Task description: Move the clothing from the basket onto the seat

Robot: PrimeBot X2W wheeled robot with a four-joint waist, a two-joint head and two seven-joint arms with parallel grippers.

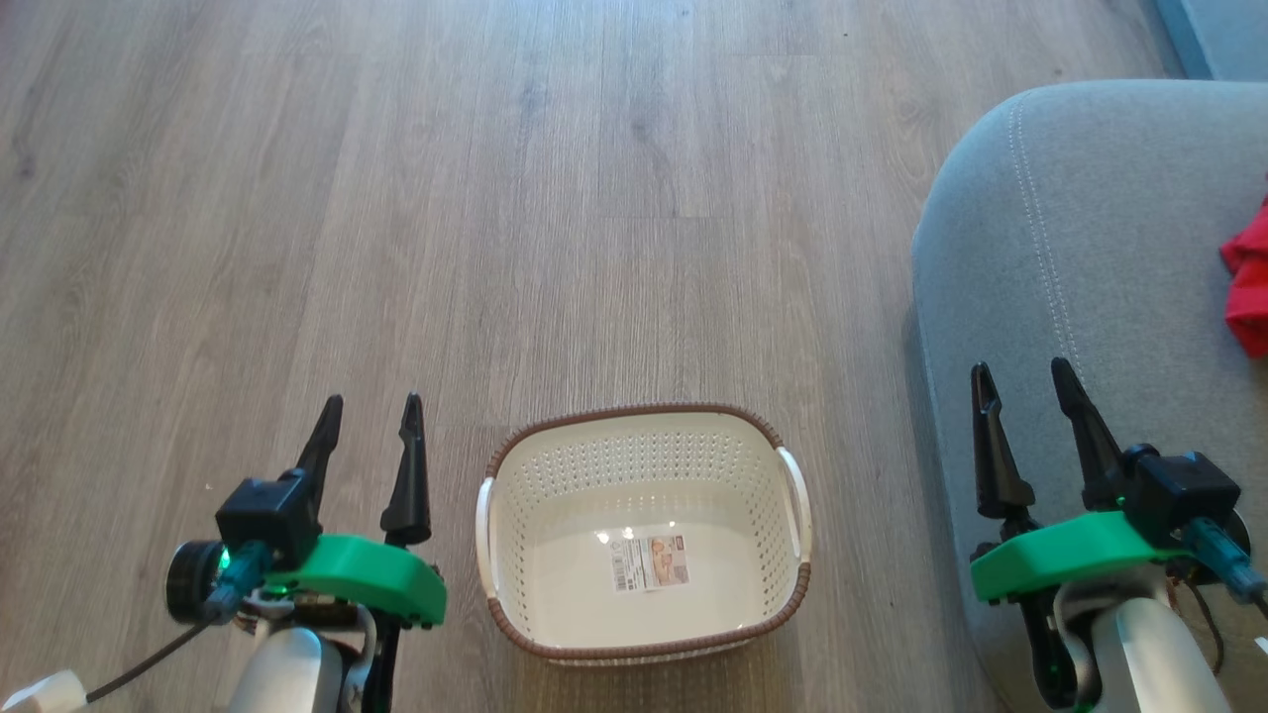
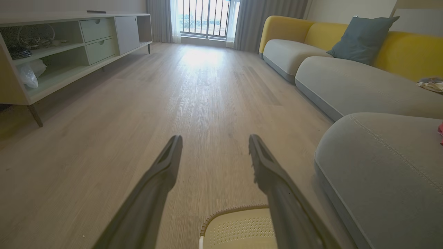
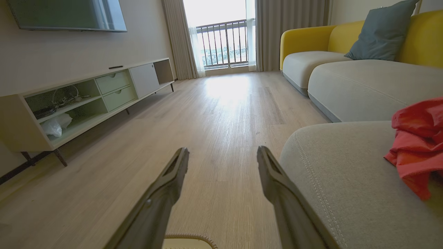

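The basket [image 1: 644,458] was glossy perforated plastic (rim braided-looking), the seat [image 1: 1040,248] matt woven cloth, the clothing [image 1: 1250,292] soft fabric, the floor [image 1: 495,198] smooth wood-grain.

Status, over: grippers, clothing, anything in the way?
Left gripper and right gripper open, empty. Basket empty; red clothing on seat. Nothing in the way.
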